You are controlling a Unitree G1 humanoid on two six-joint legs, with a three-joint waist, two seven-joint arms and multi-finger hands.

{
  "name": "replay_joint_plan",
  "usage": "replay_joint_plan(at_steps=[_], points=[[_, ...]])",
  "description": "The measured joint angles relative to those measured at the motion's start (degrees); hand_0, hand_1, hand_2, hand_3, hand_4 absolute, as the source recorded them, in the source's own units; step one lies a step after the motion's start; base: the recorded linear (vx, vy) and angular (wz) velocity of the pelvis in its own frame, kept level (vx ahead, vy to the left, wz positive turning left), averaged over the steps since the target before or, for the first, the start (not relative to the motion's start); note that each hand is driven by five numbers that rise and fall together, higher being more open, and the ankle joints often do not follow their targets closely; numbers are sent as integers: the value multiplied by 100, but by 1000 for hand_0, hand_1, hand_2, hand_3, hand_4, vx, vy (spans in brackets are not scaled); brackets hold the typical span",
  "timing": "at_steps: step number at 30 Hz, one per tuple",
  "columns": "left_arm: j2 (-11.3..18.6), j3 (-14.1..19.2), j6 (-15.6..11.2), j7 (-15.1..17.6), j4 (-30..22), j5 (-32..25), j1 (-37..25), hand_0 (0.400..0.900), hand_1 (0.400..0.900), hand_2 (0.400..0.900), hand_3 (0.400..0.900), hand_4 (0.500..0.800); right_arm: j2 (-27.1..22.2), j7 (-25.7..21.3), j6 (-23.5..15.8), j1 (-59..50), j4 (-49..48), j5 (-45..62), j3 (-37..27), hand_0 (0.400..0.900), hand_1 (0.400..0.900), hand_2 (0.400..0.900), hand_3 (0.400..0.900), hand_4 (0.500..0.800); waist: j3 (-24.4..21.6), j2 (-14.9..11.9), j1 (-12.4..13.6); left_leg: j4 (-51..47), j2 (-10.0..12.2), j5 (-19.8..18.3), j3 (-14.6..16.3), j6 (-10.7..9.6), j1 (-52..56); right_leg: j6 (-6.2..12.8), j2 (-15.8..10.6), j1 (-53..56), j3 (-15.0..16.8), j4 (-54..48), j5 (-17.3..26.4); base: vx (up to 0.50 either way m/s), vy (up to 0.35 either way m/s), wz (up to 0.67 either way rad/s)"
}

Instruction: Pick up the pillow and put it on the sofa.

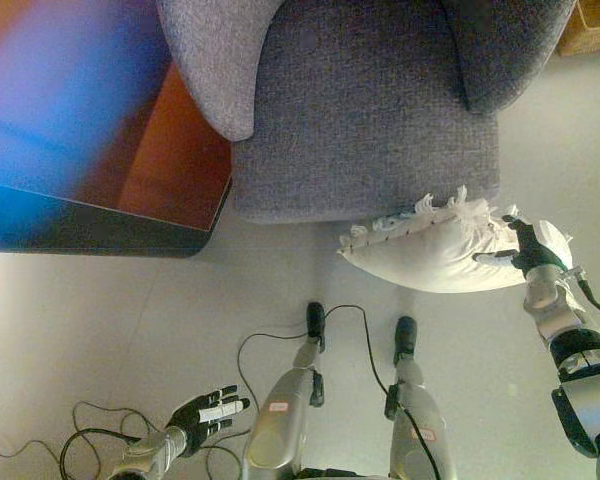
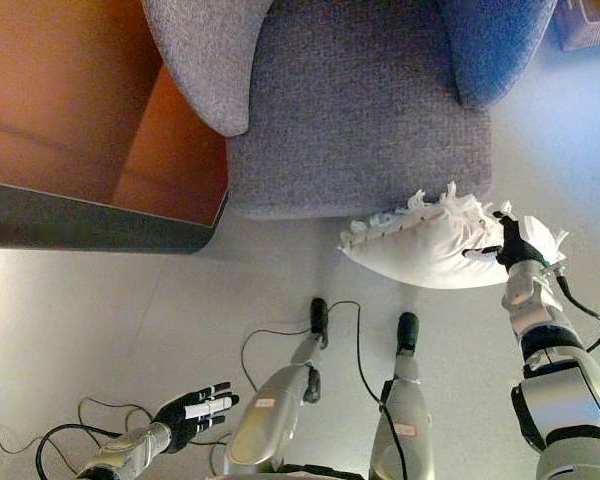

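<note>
A white pillow [image 1: 440, 250] with a frilled edge stands on the floor just in front of the grey sofa's seat [image 1: 370, 110], its far edge over the seat's front rim. My right hand [image 1: 525, 250] is open at the pillow's right end; it also shows in the right eye view [image 2: 510, 248]. My left hand [image 1: 208, 412] is open and empty, low at the lower left, far from the pillow.
The sofa's left arm [image 1: 215, 50] and right arm [image 1: 500, 45] flank the seat. A brown wooden table [image 1: 170, 150] with a dark edge stands left of the sofa. A wooden piece [image 1: 592, 30] shows at the top right. Pale floor [image 1: 100, 320] lies in front.
</note>
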Motion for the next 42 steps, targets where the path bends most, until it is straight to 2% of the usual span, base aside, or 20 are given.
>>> replay_joint_plan(at_steps=[3,12,25,26,27,28,42], points=[[-54,-3,-33,6,-4,-7,-17,900,900,900,900,800,-64,30,57,-50,-82,79,43,900,900,900,900,800,19,40,90,0,-13,13,-4,6,-50,11,-17,-93,26,60,-7,-4,23,1],[-125,-223,-40,54,-76,-11,-19,900,900,900,900,800,-137,152,157,-460,-154,166,210,900,900,900,900,800,18,43,107,1,-92,98,-1,81,-243,111,-133,-411,50,333,-79,-2,11,0],[-172,-250,-32,162,-105,-58,-19,900,900,900,900,800,-174,476,470,-1173,-155,241,551,900,900,900,900,800,16,47,238,1,-170,270,50,158,-698,186,-248,-1141,175,816,-132,-2,-1,1],[-172,-253,-33,179,-109,-65,-19,900,900,900,900,800,-204,517,493,-1200,-191,353,551,780,780,780,780,728,16,47,236,1,-174,285,47,158,-746,188,-254,-1203,176,856,-134,-2,-7,3],[-172,-254,-33,187,-112,-84,-19,900,900,900,900,800,-241,567,493,-1217,-221,426,548,543,543,543,543,586,16,47,233,1,-176,301,45,159,-789,189,-257,-1261,179,885,-135,-7,-6,3],[-172,-254,-36,199,-114,-128,-19,900,900,900,900,800,-289,607,493,-1223,-273,483,549,400,400,400,400,500,16,47,232,1,-177,317,43,158,-829,188,-258,-1316,184,921,-135,0,0,0],[-175,-254,-263,202,-135,-174,-19,900,900,900,900,800,-364,986,421,-1257,-343,572,558,400,400,400,400,500,15,47,264,1,-198,453,13,181,-977,173,-300,-1620,197,1291,-204,0,0,0]])
